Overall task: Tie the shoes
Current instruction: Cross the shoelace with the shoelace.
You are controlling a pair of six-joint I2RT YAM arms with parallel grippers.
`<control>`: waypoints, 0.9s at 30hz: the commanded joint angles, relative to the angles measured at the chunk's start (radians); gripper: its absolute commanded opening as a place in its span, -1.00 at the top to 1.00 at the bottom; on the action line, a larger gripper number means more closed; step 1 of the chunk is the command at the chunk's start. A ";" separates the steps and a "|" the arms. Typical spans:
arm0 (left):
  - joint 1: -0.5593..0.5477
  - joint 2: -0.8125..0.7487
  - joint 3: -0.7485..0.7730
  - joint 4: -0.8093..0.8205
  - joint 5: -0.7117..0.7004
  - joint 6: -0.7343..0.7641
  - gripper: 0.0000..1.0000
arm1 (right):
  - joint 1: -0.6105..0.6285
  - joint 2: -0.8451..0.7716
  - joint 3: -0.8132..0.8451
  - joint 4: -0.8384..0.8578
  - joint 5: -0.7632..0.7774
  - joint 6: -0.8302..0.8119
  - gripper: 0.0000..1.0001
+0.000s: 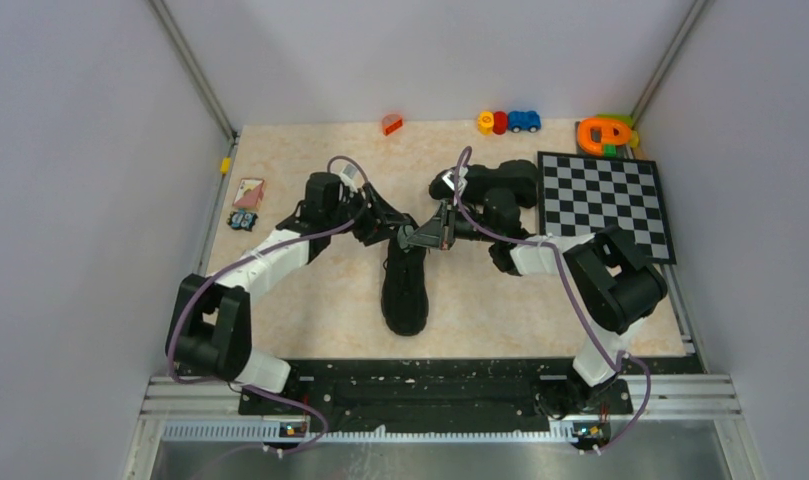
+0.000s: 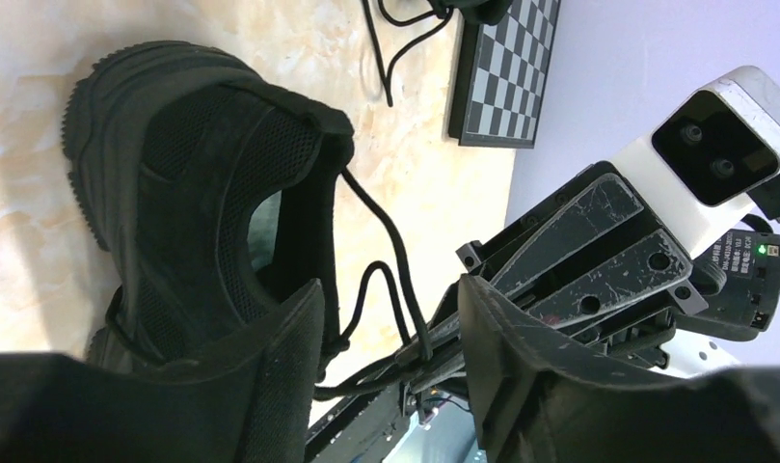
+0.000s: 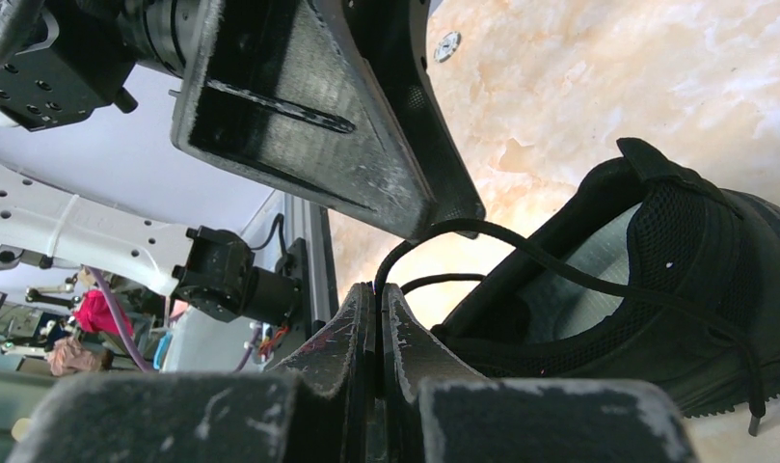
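A black low-top lace-up sneaker (image 1: pixel 405 290) with a chunky treaded sole lies in the middle of the overhead frame on the beige marbled worktop (image 1: pixel 310 300). Its toe points toward the bottom edge and its opening toward the top. Both arms meet just above that opening.

The left tool (image 2: pixel 390 287) is released. In the left wrist view its two fingers (image 2: pixel 270 386) stand apart, and a thin black lace (image 2: pixel 397 260) rising from the sneaker's collar runs through the gap, pressed by neither finger.

The right tool (image 3: pixel 378 294) is clenched, its fingers tight together with the thin black lace pinched at their tips. From there the lace arcs over to the sneaker at the right of the right wrist frame, where a pale insole (image 3: pixel 588 260) shows inside the opening. One finger of the left tool hangs close above those tips.

At the top edge of the left wrist view, what appears to be a second black shoe (image 2: pixel 474 8) shows only in part. It trails loose laces just beside a black-and-white chequered board (image 1: pixel 605 200). Small coloured toy blocks (image 1: pixel 508 122) sit along the top of the worktop, and patterned cards (image 1: pixel 248 192) lie at its left.
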 commanded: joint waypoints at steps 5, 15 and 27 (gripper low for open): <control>-0.025 0.063 0.058 0.099 0.034 -0.037 0.10 | -0.007 -0.022 0.045 0.062 -0.016 0.000 1.00; -0.026 -0.005 0.053 0.035 -0.053 0.028 1.00 | -0.007 -0.024 0.049 0.045 0.003 0.001 1.00; -0.025 -0.101 -0.058 0.082 -0.071 0.041 1.00 | -0.014 -0.024 0.025 0.089 0.012 0.041 1.00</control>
